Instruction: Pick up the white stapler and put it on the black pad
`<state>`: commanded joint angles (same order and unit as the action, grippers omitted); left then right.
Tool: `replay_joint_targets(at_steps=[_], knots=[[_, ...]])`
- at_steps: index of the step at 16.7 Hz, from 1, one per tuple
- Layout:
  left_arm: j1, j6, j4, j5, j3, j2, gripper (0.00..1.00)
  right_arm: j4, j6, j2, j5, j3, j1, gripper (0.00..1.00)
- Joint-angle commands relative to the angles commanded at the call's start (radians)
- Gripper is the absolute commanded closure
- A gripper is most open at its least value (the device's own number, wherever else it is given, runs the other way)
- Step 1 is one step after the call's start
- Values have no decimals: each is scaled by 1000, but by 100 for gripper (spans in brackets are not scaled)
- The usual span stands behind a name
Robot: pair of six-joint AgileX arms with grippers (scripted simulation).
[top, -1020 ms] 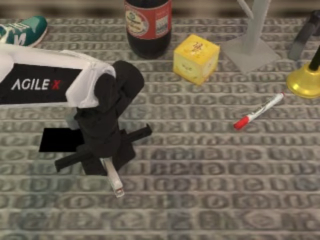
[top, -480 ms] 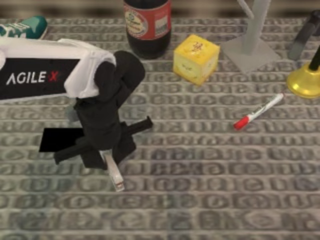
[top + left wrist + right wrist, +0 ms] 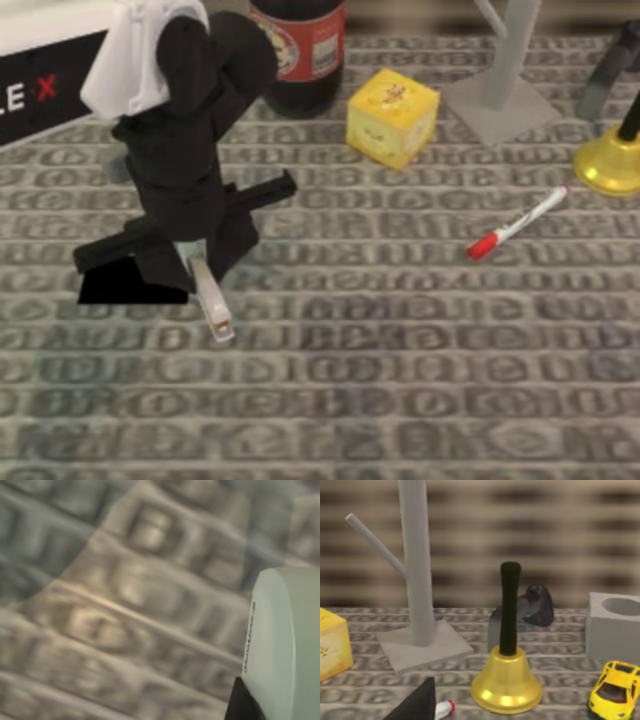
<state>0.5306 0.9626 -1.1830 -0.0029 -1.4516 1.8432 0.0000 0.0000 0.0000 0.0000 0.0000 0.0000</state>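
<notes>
White stapler (image 3: 208, 297) carried left — left tool (image 3: 190, 262) now overlaps black pad (image 3: 118, 288).

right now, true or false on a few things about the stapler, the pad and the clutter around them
1. The left gripper holds the white stapler. True.
2. The stapler lies flat on the black pad. False: it hangs from the gripper at the pad's right end.
3. The white marker has a red cap. True.
4. The gold bell is at the table's left. False: right edge.
5. The yellow cube touches the marker. False: they are apart.
</notes>
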Motion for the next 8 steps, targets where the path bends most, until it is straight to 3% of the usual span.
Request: replay_joint_targets(at_steps=[5, 8], knots=[[-4, 14, -1, 2, -4, 9, 100, 0, 0, 0, 0, 0, 0, 0], [-61, 115, -13, 13, -40, 37, 100, 0, 0, 0, 0, 0, 0, 0]])
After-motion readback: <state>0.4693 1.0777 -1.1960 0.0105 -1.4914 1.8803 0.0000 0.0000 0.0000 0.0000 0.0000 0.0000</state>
